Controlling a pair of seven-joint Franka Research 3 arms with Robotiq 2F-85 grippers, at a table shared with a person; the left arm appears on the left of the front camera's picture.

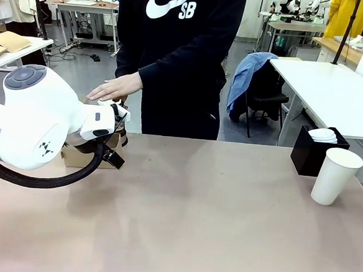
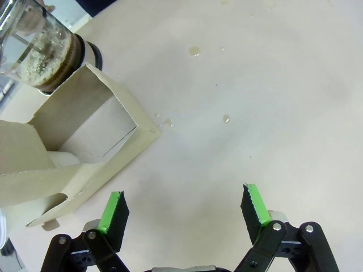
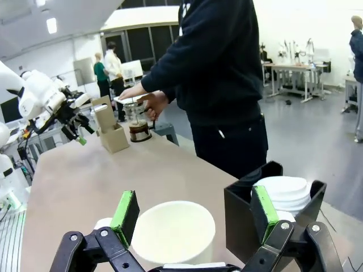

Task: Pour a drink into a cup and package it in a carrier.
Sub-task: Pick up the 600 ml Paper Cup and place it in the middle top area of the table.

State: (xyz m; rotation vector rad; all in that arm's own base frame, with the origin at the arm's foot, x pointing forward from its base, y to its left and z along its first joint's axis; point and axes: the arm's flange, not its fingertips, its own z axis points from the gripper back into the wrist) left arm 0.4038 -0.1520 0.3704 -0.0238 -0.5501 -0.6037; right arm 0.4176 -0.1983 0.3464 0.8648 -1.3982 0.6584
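both wide open and empty, our right gripper [image 3: 194,198] hangs close by the paper cup [image 3: 173,226] beside the black box [image 3: 241,212], our left gripper [image 2: 184,195] by the carrier [image 2: 85,136], and we'd pinch that light, crushable cup gently mid-wall.

drink [image 2: 48,68]: dark brown liquid with a pale froth, sitting low in a clear glass jar.
drink, pose: jar upright on the table.
drink, place: beyond the carrier as seen from the left gripper [image 2: 184,205], and just beside the carrier's far corner. It is well apart from the right gripper [image 3: 195,211], far ahead across the table.
cup [image 3: 174,231]: plain white tapered paper cup, upright, mouth open, no lid, white inside.
cup, place: directly ahead of the right gripper, in line with the gap between its fingers; contact cannot be told.
carrier [image 2: 85,141]: brown cardboard, standing upright, handle panel up, visible pocket empty.
carrier, place: ahead and to one side of the left gripper, near one fingertip, outside the gap.
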